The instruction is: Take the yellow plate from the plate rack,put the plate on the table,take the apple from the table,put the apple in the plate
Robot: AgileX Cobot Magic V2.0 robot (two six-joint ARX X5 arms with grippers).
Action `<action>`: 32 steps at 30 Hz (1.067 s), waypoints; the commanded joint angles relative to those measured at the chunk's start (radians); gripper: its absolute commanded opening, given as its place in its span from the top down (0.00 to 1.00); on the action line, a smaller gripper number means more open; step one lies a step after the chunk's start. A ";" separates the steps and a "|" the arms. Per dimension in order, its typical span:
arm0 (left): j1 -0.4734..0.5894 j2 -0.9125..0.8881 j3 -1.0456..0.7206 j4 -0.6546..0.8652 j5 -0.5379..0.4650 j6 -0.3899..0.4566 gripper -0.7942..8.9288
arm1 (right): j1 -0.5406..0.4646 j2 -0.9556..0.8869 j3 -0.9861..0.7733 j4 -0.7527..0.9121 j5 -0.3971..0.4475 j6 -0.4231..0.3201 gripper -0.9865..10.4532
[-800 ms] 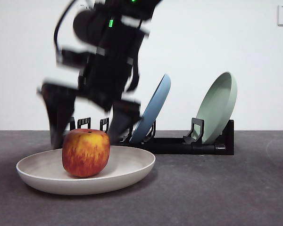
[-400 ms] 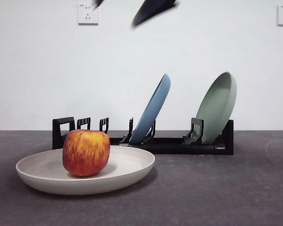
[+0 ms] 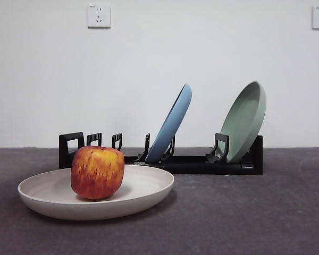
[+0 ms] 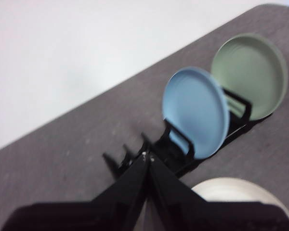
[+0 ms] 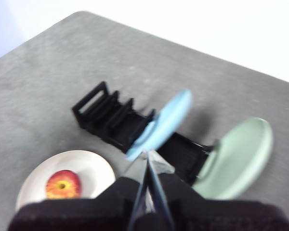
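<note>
The apple (image 3: 97, 172) sits inside the yellow plate (image 3: 143, 192), which lies flat on the table (image 3: 255, 218) in front of the plate rack (image 3: 202, 163); by the look of it, every step of the task is done and nothing is left. The rack holds a blue plate (image 3: 173, 125) and a sage-green plate (image 3: 245, 122), both leaning in their slots. Both arms hang high above the scene: the right gripper (image 5: 148, 166) and the left gripper (image 4: 147, 156) each with jaws pressed together on nothing, apple and plate far below their tips.
</note>
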 commanded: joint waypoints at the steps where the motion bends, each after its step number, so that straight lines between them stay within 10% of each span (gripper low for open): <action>1: 0.131 -0.009 -0.008 -0.018 0.113 -0.002 0.93 | -0.036 -0.070 -0.120 0.056 0.002 0.019 0.93; 4: 0.253 -0.035 -0.042 0.014 0.252 -0.030 0.93 | -0.056 -0.185 -0.312 0.170 0.060 0.070 0.93; 18: 0.377 -0.373 -0.624 0.258 0.237 -0.257 0.93 | -0.055 -0.579 -0.958 0.442 0.246 0.288 0.93; 32: 0.377 -0.480 -0.713 0.178 0.200 -0.265 0.92 | -0.056 -0.663 -1.029 0.431 0.258 0.288 0.93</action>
